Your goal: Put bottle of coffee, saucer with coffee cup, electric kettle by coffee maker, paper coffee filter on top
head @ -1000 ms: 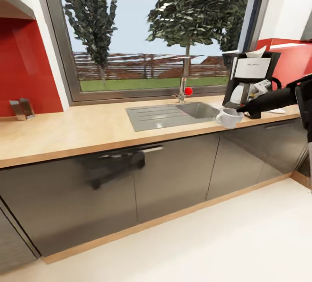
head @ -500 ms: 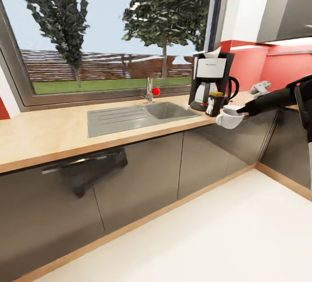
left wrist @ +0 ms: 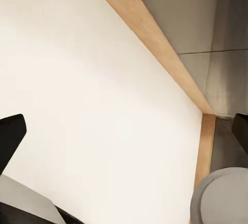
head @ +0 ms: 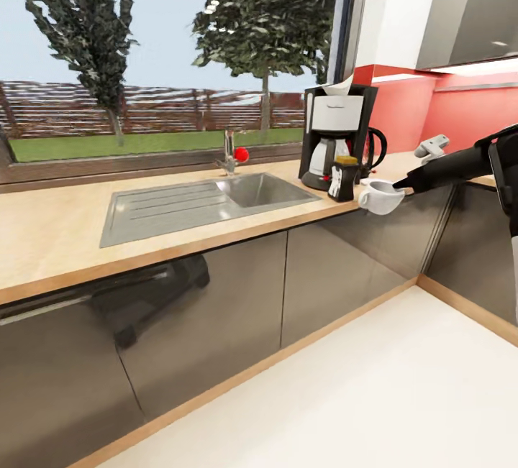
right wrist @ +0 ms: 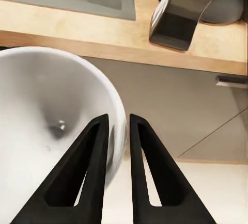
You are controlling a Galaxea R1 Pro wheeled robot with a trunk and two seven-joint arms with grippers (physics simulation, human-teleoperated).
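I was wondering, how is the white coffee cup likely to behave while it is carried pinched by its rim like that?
The coffee cup looks rigid, so it should not flex. The right pincer clamps only its thin wall, one finger inside the bowl and one outside, so it may pivot or slip if jolted. It hangs off the kitchen countertop edge, above the floor; if ceramic, a drop would likely break it.

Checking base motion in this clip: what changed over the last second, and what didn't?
The camera swung right with the robot: the sink and coffee maker slid left in the head view, and the bottle of coffee came into sight. Nothing was let go. The right gripper stays pinched on the coffee cup rim, held off the kitchen countertop edge.
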